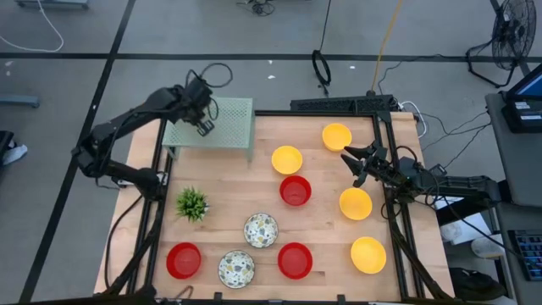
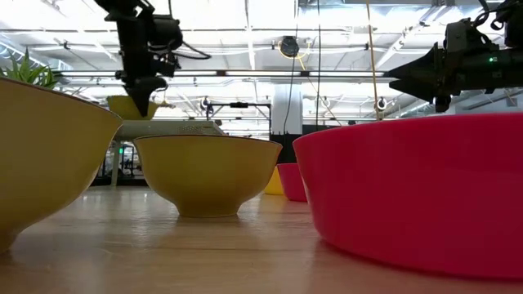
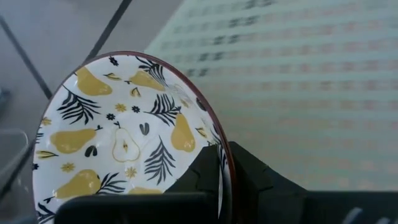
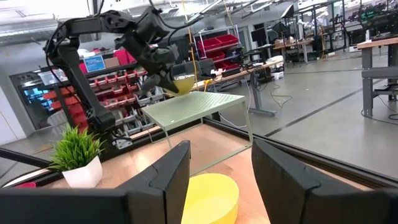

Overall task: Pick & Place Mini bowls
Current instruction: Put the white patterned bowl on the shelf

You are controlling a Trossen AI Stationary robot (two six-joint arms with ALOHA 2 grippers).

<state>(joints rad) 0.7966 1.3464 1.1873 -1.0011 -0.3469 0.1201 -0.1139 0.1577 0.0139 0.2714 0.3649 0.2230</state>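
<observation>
My left gripper (image 3: pixel 221 186) pinches the rim of a white pear-patterned glazed bowl (image 3: pixel 124 134) over the far-left pale green mesh rack (image 1: pixel 229 127); rigid, slick, chippable. Right gripper (image 1: pixel 354 167) gapes empty above the right-side yellow bowls.

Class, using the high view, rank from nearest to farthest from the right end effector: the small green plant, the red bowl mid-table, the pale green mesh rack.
1. Red bowl, mid-table.
2. Pale green mesh rack, far-left corner.
3. Small green plant, left side.
Measured from the right end effector.

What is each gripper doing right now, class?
Left gripper: shut on the pear-patterned bowl, above the mesh rack.
Right gripper: open, empty, over a yellow bowl.
</observation>
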